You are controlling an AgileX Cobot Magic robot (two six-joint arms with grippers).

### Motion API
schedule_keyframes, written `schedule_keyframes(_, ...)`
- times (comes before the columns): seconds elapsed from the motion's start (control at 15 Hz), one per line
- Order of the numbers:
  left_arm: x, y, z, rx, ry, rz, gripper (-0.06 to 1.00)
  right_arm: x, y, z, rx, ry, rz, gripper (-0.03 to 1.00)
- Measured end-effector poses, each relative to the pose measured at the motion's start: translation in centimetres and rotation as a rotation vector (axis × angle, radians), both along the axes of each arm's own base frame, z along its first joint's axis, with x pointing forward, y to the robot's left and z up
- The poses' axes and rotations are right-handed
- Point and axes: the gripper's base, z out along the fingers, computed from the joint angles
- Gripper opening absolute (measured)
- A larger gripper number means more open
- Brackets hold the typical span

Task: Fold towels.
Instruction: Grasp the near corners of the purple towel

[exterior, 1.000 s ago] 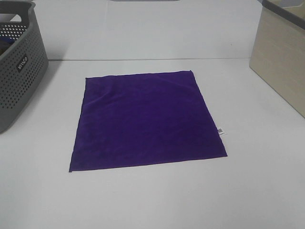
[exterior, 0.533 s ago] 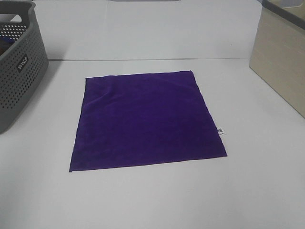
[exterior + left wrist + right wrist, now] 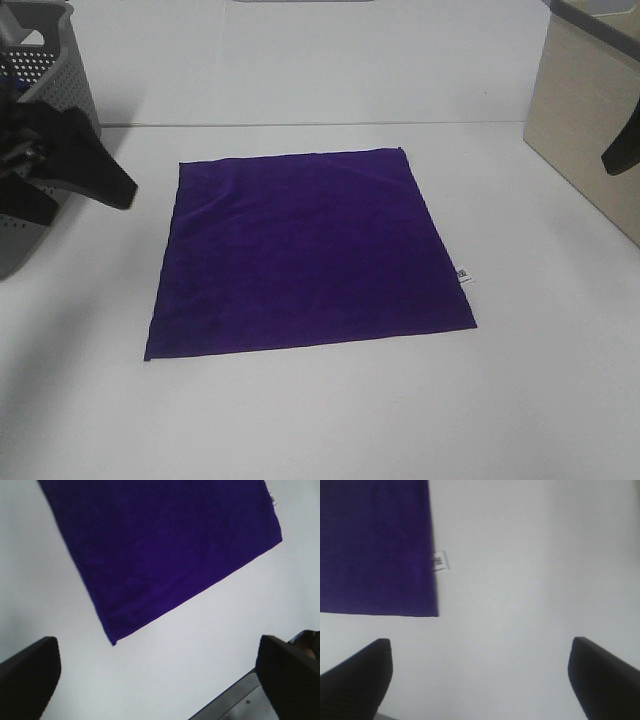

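Observation:
The deep purple towel (image 3: 305, 250) lies flat and spread out in the middle of the white table, with its small white tag (image 3: 463, 276) on the right edge. My left gripper (image 3: 75, 195) hangs above the table just left of the towel's far left corner, open and empty. In the left wrist view its fingers (image 3: 27, 677) stand wide apart above the towel's corner (image 3: 165, 555). Only a tip of my right gripper (image 3: 622, 155) shows at the right edge, well apart from the towel. The right wrist view shows it (image 3: 480, 680) open and empty, with the towel (image 3: 375, 545) and tag (image 3: 439, 561) ahead of it.
A grey perforated basket (image 3: 45, 60) stands at the far left, partly behind my left gripper. A beige box (image 3: 585, 110) stands at the far right. The white table (image 3: 320, 410) runs bare in front of the towel.
Both grippers have come into the exterior view, the left from the left side and the right at the right edge. The towel has not moved.

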Motion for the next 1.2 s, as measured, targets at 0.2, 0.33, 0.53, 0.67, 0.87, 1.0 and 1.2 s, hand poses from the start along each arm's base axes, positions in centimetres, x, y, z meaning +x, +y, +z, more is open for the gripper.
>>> schedule_keyframes(0.2, 0.9, -0.5, -6.8, -0.023, 0.131, 0.014, 0.99, 1.2, -0.7, -2.2, 0.271, -0.047, 0.133, 0.92)
schedule_keyframes(0.33, 1.0, -0.3, -10.1, -0.004, 0.189, 0.048, 0.99, 2.2, 0.2, -4.7, 0.296, 0.005, 0.177, 0.92)
schedule_keyframes(0.53, 1.3, -0.4, -12.3, -0.012, 0.248, 0.065, 0.99, 2.9, 2.5, -8.7, 0.278, 0.111, 0.223, 0.92)
schedule_keyframes(0.67, 1.5, -0.3, -13.0, -0.008, 0.260, 0.081, 0.99, 2.6, 3.5, -11.2, 0.249, 0.156, 0.208, 0.92)
schedule_keyframes(0.87, 1.5, -0.3, -13.7, -0.003, 0.280, 0.084, 0.99, 2.2, 3.6, -13.8, 0.213, 0.192, 0.173, 0.92)
schedule_keyframes(1.0, 1.5, -0.3, -14.1, -0.008, 0.291, 0.090, 0.99, 2.6, 5.2, -15.6, 0.193, 0.207, 0.184, 0.92)
schedule_keyframes(1.2, 1.7, -0.2, -14.1, 0.000, 0.275, 0.106, 0.99, 2.7, 6.9, -16.1, 0.211, 0.217, 0.203, 0.91)
